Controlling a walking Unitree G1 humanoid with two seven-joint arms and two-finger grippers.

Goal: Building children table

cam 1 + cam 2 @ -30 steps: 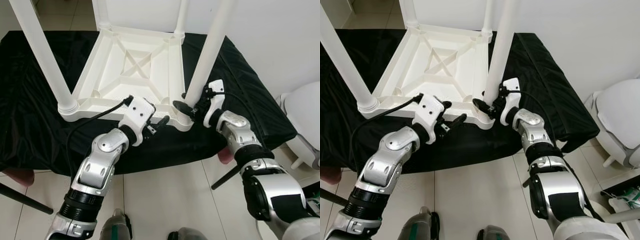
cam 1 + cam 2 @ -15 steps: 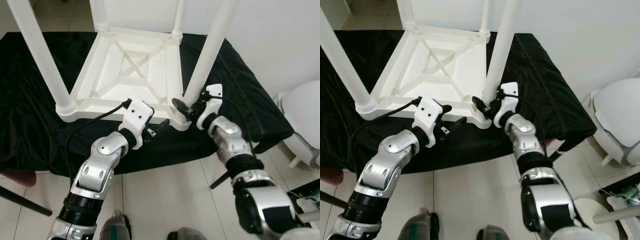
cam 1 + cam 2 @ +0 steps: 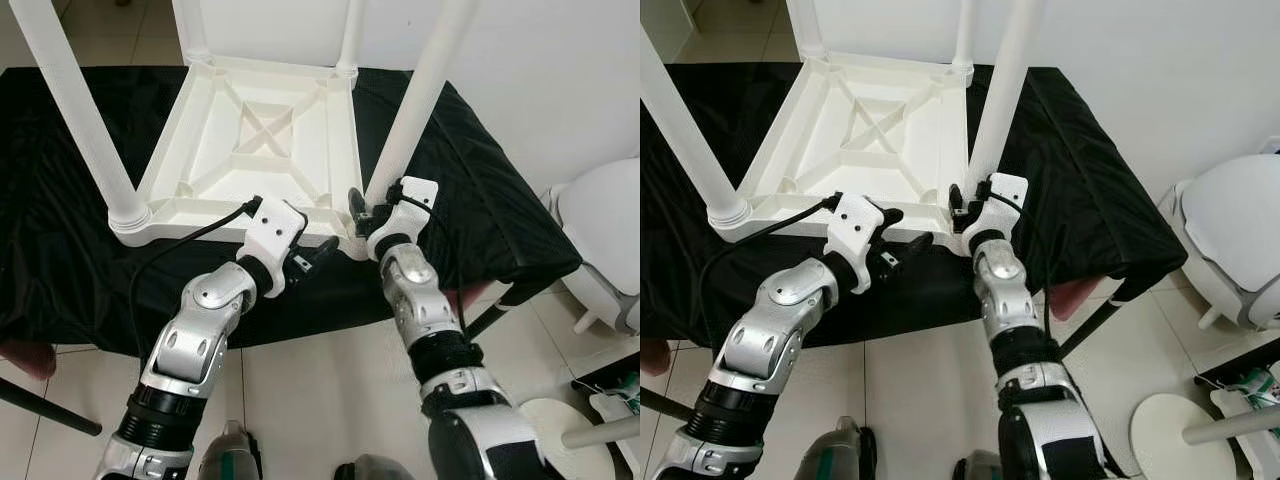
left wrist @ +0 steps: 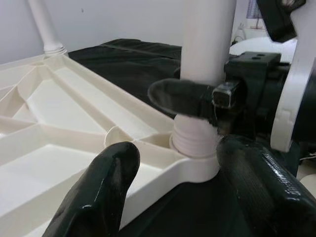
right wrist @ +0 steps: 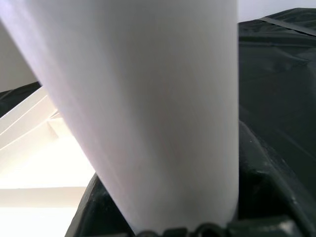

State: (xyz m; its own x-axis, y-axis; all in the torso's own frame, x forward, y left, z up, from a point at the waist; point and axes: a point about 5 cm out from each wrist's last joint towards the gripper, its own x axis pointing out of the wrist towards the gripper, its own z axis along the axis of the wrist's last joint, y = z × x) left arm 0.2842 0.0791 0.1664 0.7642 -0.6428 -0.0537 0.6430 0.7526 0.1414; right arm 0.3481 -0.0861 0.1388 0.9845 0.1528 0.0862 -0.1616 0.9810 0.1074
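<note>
White plastic children's table (image 3: 262, 140), upside down on a black-draped surface.

Its ribbed underside with crossed braces faces up; round white legs (image 3: 415, 100) stand in the corner sockets, the near right one apparently seated at its threaded collar (image 4: 194, 143).

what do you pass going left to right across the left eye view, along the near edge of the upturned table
near left table leg → left gripper, open, at the tabletop's near rim → right gripper, shut on the near right table leg → black cloth → white round object
</note>
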